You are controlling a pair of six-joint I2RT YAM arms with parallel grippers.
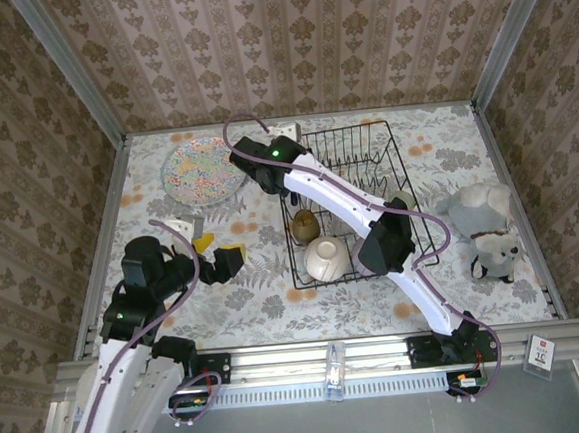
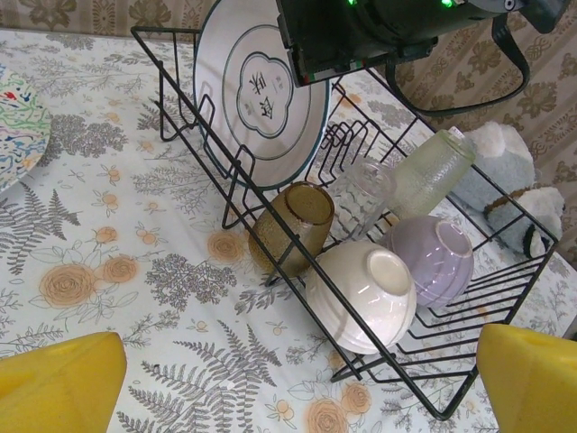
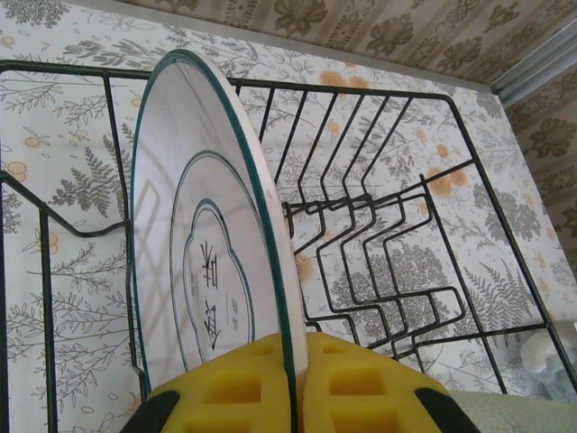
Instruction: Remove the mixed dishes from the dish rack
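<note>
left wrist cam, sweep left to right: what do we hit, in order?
patterned plate on the table → amber cup → cream bowl → lilac bowl → plush toys beyond the rack

A robot lab dressed as a home: wallpapered panels (image 1: 295,35) in aluminium framing (image 1: 69,68) box in a floral-clothed table (image 1: 245,290), left arm (image 1: 120,355) and right arm (image 1: 333,193) bolted to its rail (image 1: 281,358).
</note>
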